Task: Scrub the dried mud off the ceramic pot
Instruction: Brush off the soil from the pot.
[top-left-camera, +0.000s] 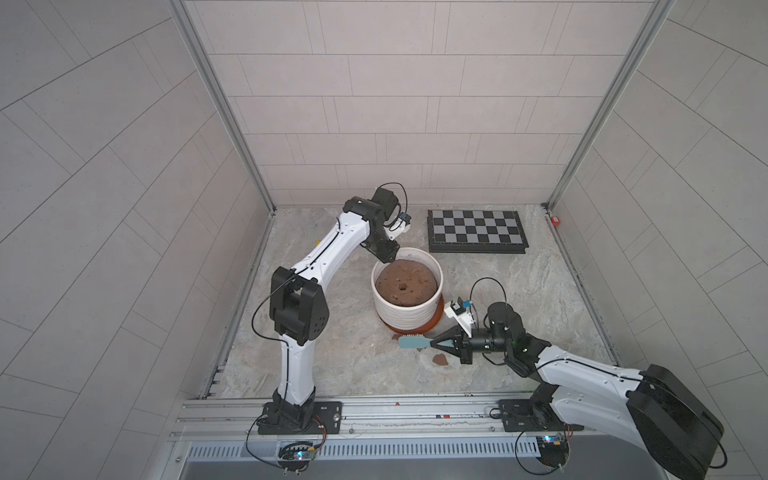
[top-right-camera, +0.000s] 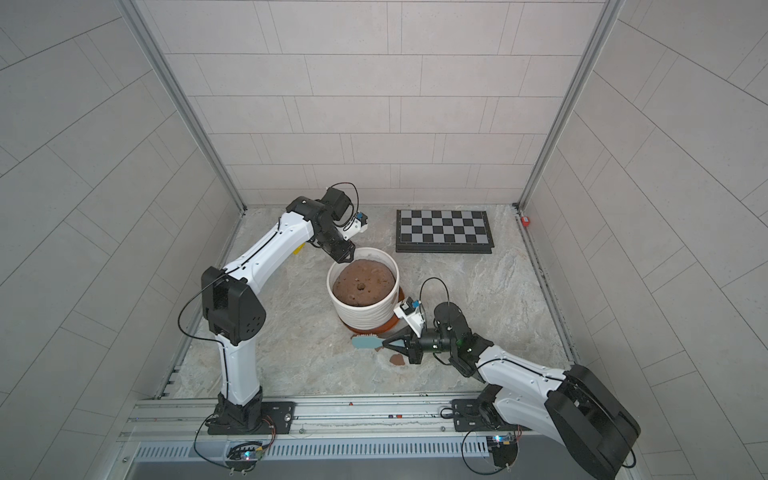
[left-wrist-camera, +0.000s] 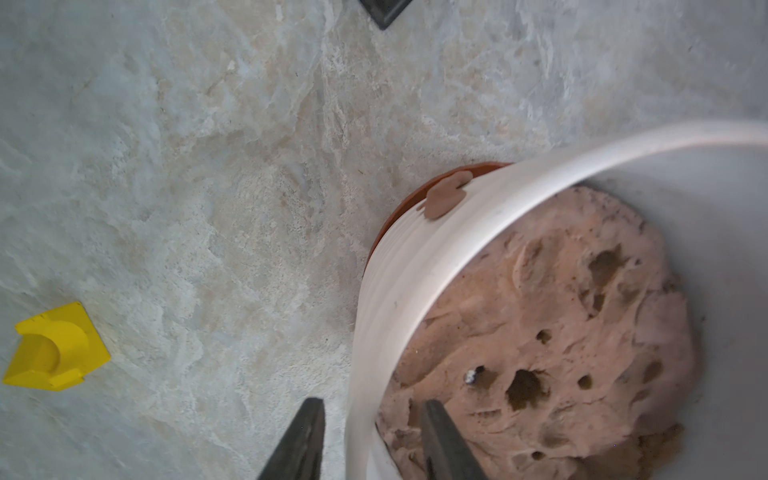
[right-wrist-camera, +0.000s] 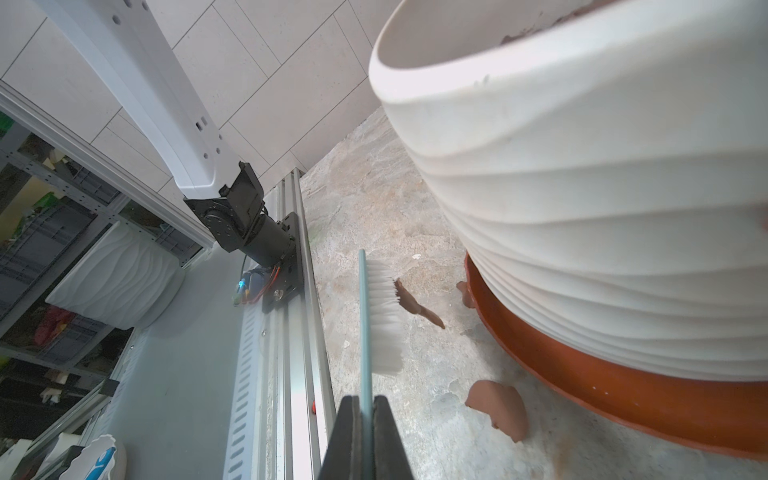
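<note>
Far left, bare marbled grey tabletop (top-left-camera: 332, 365) runs free from the wall rail to the pot, with only a small yellow plastic block (left-wrist-camera: 54, 349) lying out there. Now the left gripper (left-wrist-camera: 372, 419): jaws apart, straddling the thick rim of the large white ribbed ceramic pot (top-left-camera: 409, 316), one finger (left-wrist-camera: 303, 436) outside, the other over the lumpy brown soil mound (top-left-camera: 405, 282), a gap showing either side of the rim. The pot sits mid-table on a round orange-brown saucer (right-wrist-camera: 623, 395). One flat reddish-brown flake of dried mud (left-wrist-camera: 442, 199) clings to its outer wall, and more flakes lie loose on the table in front, just beside the saucer. Right of that, the flat teal brush with white bristles (right-wrist-camera: 384, 320) hangs apart from the pot, its handle pinched tight in the right gripper (right-wrist-camera: 365, 415). There's open table beyond, and a black-and-grey chequered board (top-left-camera: 476, 230) lies back right
</note>
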